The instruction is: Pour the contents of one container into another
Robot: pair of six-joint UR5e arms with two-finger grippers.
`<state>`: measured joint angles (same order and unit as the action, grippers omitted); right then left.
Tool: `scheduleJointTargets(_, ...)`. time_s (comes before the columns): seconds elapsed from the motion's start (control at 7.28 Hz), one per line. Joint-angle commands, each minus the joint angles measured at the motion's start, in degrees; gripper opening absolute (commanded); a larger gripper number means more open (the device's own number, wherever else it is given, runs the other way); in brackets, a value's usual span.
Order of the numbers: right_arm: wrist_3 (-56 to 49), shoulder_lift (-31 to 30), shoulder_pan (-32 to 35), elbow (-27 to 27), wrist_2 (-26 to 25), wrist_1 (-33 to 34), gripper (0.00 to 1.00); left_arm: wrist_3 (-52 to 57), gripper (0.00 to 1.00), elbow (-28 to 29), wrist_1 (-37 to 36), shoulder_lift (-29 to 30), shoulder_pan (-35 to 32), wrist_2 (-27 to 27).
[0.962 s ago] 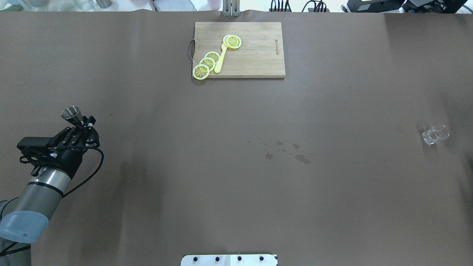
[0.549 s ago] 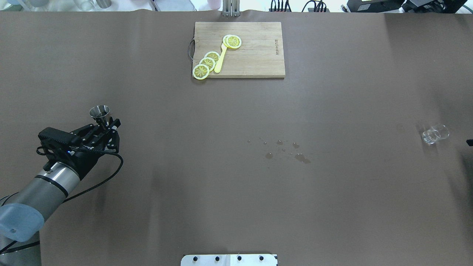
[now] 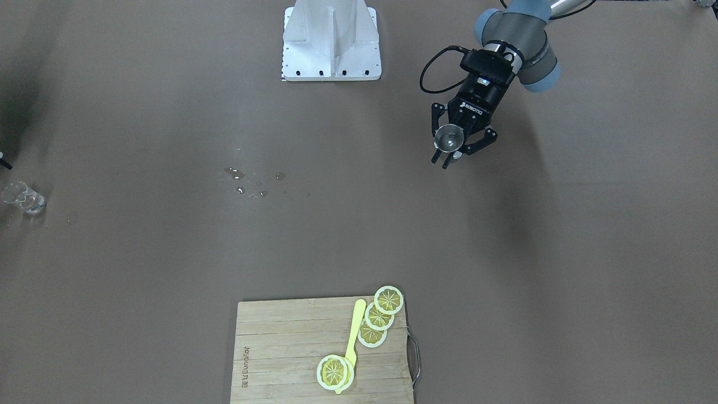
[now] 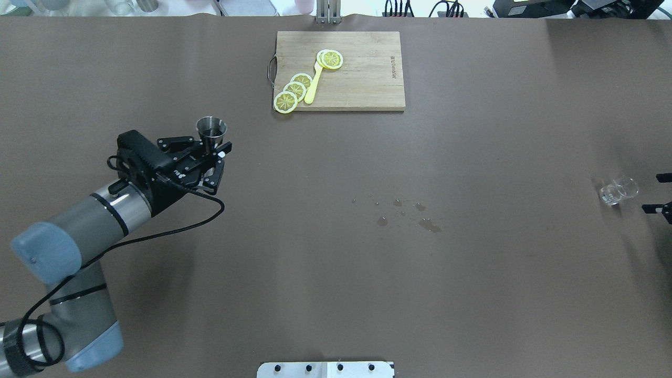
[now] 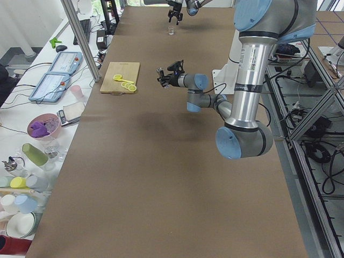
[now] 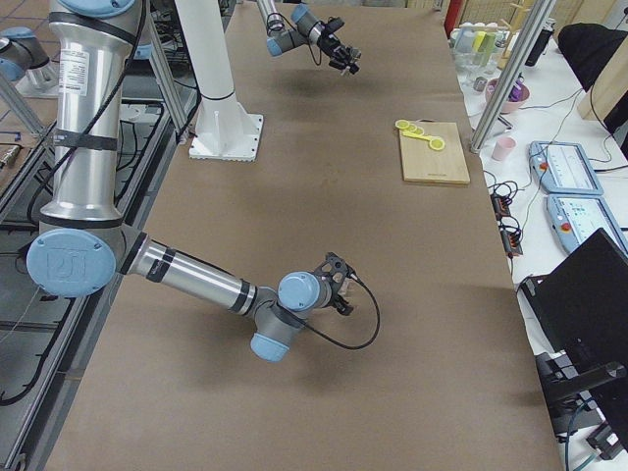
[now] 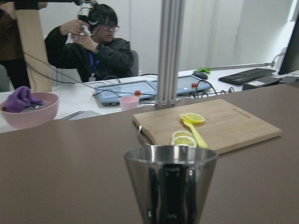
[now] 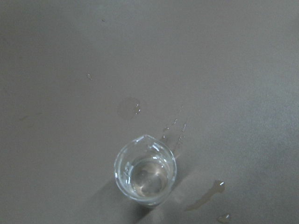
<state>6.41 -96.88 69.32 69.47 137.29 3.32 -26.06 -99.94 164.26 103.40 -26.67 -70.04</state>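
My left gripper (image 4: 212,151) is shut on a steel jigger (image 4: 211,128), held upright above the table's left half; it also shows in the front view as jigger (image 3: 449,137) in gripper (image 3: 452,152). The left wrist view has the jigger (image 7: 170,182) filling the lower centre. A small glass beaker (image 4: 618,190) with clear liquid stands at the far right and is seen from above in the right wrist view (image 8: 145,173). My right gripper (image 4: 658,193) is open at the right edge, just right of the beaker and apart from it.
A wooden cutting board (image 4: 362,79) with lemon slices (image 4: 294,90) and a yellow utensil lies at the far centre. Water drops (image 4: 407,215) spot the table's middle. The robot's base plate (image 4: 325,369) sits at the near edge.
My left arm has carried the jigger right and farther from the robot. The right gripper's fingertips have come into view at the right edge beside the beaker.
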Motion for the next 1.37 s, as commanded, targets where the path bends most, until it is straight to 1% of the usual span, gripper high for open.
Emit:
scheduleJointTargets(0.0, 2.81, 0.82, -2.60, -0.99, -2.89, -2.69, 1.00, 6.18, 0.00, 7.70, -0.08, 10.20, -5.65, -12.54)
scheduleJointTargets(0.14, 2.82, 2.82, -3.14, -5.09, -3.52, -5.41, 1.00, 9.59, 0.00, 12.79, -0.08, 15.03, -8.11, -18.50)
scheduleJointTargets(0.27, 4.39, 5.19, -3.23, -8.44, -3.52, -7.96, 1.00, 9.89, 0.00, 15.62, -0.34, 17.86, -9.88, -24.04)
scheduleJointTargets(0.41, 6.14, 5.74, -3.58, -8.65, -3.61, -8.76, 1.00, 12.07, 0.00, 20.09, -0.43, 21.20, -11.29, -30.36)
scheduleJointTargets(0.55, 7.12, 6.18, -3.93, -8.56, -3.96, -8.86, 1.00, 14.87, 0.00, 24.22, -0.43, 24.63, -11.91, -33.64)
scheduleJointTargets(0.82, 7.92, 6.45, -4.72, -8.82, -4.83, -9.99, 1.00, 22.50, 0.00, 31.35, -0.78, 30.78, -11.92, -37.44)
scheduleJointTargets(1.1, 9.32, 6.45, -5.77, -9.44, -5.89, -11.40, 1.00, 27.72, 0.00, 34.45, -0.78, 34.75, -11.56, -38.50)
scheduleJointTargets(1.24, 9.76, 6.45, -6.13, -9.44, -5.98, -11.50, 1.00, 27.82, 0.00, 34.98, -2.79, 36.07, -11.22, -39.81)
